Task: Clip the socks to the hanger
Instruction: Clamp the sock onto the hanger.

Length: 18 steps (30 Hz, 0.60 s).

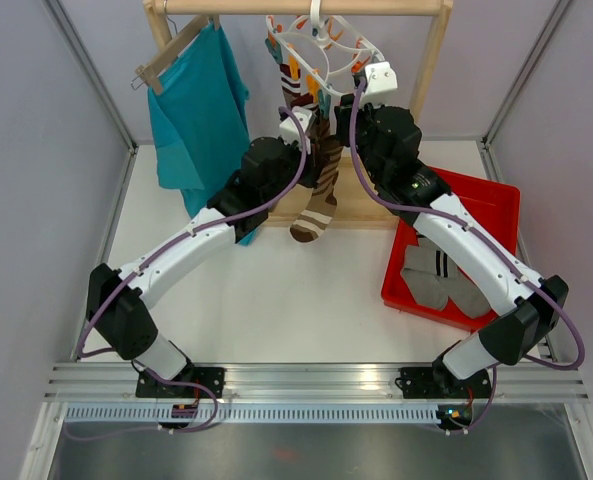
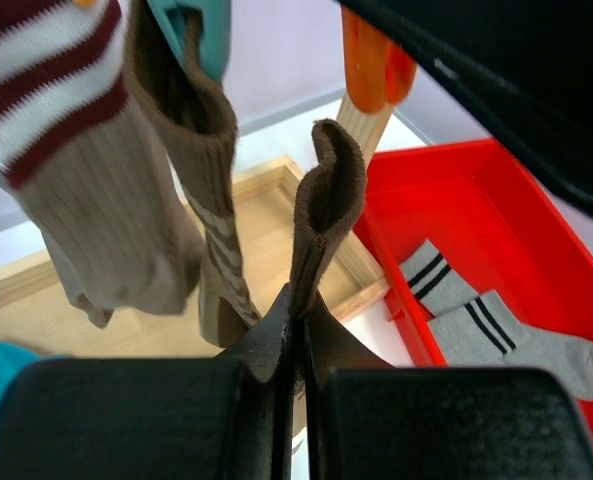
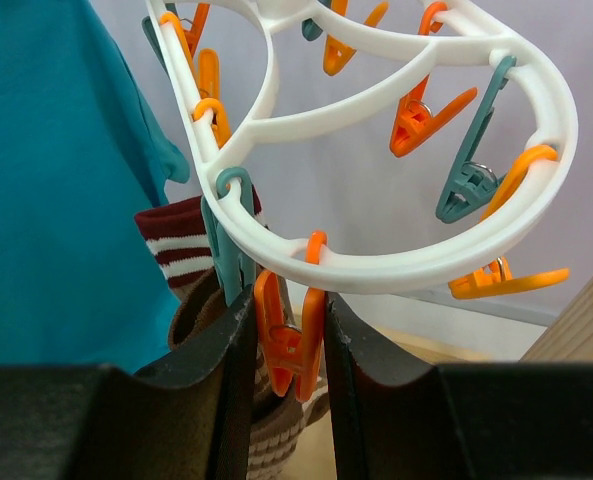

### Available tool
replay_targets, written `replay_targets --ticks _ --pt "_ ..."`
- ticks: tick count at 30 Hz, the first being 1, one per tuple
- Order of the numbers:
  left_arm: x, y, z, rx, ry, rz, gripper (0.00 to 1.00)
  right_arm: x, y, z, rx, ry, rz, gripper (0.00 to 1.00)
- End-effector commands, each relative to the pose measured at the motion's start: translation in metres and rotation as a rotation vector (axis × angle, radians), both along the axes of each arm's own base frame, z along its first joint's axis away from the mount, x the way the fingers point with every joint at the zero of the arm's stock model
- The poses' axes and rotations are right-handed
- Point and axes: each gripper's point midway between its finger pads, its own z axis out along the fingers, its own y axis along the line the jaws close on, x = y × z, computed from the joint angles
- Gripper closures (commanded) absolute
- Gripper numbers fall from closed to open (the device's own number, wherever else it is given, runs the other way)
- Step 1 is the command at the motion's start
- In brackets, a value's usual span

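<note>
Left gripper (image 2: 298,305): closed on dark brown sock (image 2: 326,190), pinched low; its folded cuff end stands above the fingertips, just below the clips.
Right gripper (image 3: 289,300): clamped on orange clip (image 3: 289,350), one finger each side; the clip hangs from the ring's rim.
Hanger (image 3: 396,270): white plastic ring with curved spokes, orange and teal pegs dangling; hooked on wooden rack (image 1: 306,6), beside teal shirt (image 3: 56,180).
Already hung: ribbed taupe sock (image 2: 86,220) with maroon-white cuff; brown striped sock (image 2: 201,170) next to it.
Red tray (image 2: 476,190): hard plastic; two grey socks (image 2: 521,340) with dark stripes lie flat inside.
Views: each grip shows only in its own wrist view; from the top both wrists bunch under the ring and the fingertips are not resolvable.
</note>
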Motion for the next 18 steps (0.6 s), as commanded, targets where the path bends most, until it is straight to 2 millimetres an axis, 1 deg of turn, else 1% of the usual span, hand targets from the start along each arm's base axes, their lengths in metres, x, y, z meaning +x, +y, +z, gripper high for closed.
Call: replay_targets --ticks 1,4,18 --pt "0.0094 0.0013 0.0457 -0.109 -0.089 0.049 0.98 -0.0109 -0.0087 0.0299 0.065 -0.038 -0.016 1.0" --pt "0.0095 -0.0016 0.048 -0.115 -0.095 0.039 0.98 -0.009 -0.0083 0.0282 0.072 -0.03 -0.023 1.0" --pt "0.0089 -0.0084 0.0418 -0.104 -0.086 0.023 0.98 -0.0051 -0.0081 0.0269 0.095 -0.023 -0.04 1.0"
